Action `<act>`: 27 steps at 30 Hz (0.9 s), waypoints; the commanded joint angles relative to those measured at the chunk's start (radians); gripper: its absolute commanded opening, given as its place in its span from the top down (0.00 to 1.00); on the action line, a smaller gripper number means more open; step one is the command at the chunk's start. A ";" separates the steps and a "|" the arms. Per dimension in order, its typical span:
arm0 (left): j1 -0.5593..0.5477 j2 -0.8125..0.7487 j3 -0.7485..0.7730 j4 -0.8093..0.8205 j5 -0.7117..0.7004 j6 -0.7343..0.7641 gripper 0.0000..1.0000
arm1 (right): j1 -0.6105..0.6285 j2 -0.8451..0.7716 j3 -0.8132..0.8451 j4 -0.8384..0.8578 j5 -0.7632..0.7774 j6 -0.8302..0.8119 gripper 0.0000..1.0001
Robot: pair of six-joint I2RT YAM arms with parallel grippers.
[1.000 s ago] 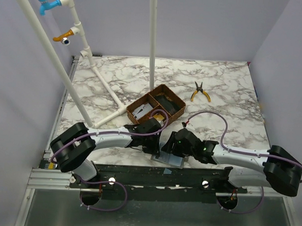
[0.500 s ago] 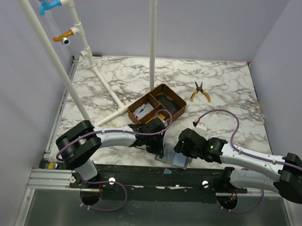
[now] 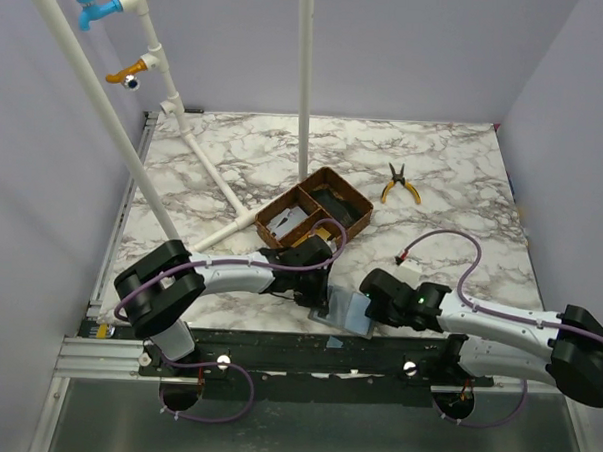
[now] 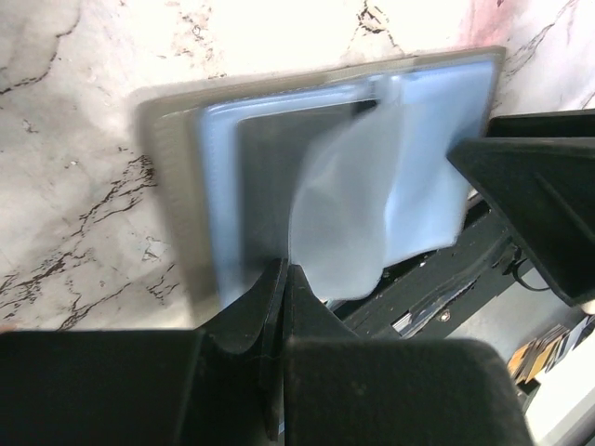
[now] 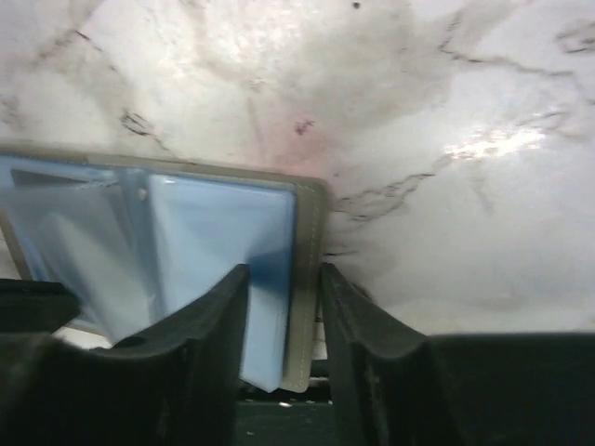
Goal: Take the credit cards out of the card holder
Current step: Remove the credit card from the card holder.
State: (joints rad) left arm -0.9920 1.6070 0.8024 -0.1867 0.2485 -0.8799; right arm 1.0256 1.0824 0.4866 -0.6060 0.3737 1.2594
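Currently the card holder lies spread open, pale blue inside up, at the near edge of the table, between the two grippers. The left gripper has its fingers drawn together at the holder's left edge; whether they pinch it cannot be told. A cloudy clear sleeve lifts off the inside, above a darker grey rectangle; whether that is one of the credit cards is unclear. The right gripper is narrowly parted, straddling the holder's right edge, gripping nothing. Farther off stand a wooden tray and pliers.
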 commanded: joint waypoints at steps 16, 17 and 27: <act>-0.051 0.044 0.091 -0.044 -0.050 0.027 1.00 | -0.031 0.181 -0.032 0.415 -0.093 -0.163 0.78; -0.051 0.045 0.097 -0.050 -0.057 0.029 1.00 | -0.030 0.176 -0.030 0.414 -0.094 -0.163 0.77; -0.053 0.027 0.107 -0.048 -0.060 0.038 1.00 | -0.035 0.049 0.037 0.291 -0.048 -0.156 0.71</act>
State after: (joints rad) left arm -1.0382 1.6424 0.8886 -0.2291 0.2192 -0.8604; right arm 0.9947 1.1790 0.4782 -0.2382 0.3080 1.1076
